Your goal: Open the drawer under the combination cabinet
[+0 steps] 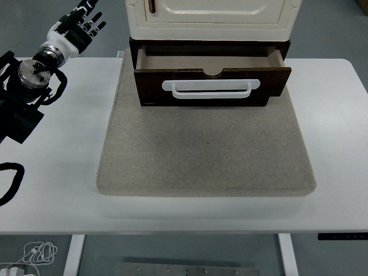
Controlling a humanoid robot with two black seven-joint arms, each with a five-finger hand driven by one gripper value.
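A cream cabinet [211, 17] stands at the far middle of the table on a dark brown base. Its brown drawer [211, 80] is pulled out toward me, showing a bare inside, and carries a white bar handle [210, 87] on its front. My left hand [80, 23] is raised at the upper left, to the left of the cabinet and apart from it, fingers spread and holding nothing. Its black arm runs down the left edge. The right arm does not show.
The cabinet rests on a beige felt mat [204, 152] that covers the middle of the white table [52, 172]. A white cable [37, 252] lies on the floor at the lower left.
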